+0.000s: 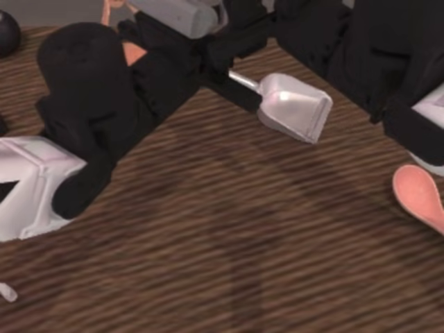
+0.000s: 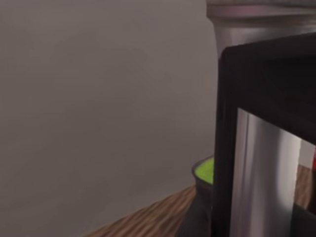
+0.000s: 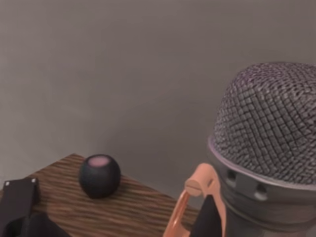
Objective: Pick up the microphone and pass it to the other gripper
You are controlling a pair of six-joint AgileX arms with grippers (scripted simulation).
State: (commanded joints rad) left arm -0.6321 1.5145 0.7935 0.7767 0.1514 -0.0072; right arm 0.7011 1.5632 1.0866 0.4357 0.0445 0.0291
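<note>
The microphone (image 1: 184, 15) is up at the far middle of the table, only its grey body showing between the two black arms. In the right wrist view its grey mesh head (image 3: 269, 128) fills the near side, very close to the camera. My left gripper (image 1: 173, 69) reaches in from the left and my right gripper (image 1: 243, 35) from the right, so both meet at the microphone. Black arm parts hide its handle and how either gripper stands on it. The left wrist view shows a silver and black body (image 2: 261, 148) right against the camera.
A silver scoop (image 1: 291, 104) lies just right of centre, under the arms. A pink spoon (image 1: 420, 194) sits at the right edge. A black ball (image 1: 7, 31) (image 3: 99, 175) rests at the far left. An orange piece (image 1: 132, 52) (image 3: 197, 197) shows beside the microphone. A green-filled bowl (image 2: 205, 170) is behind.
</note>
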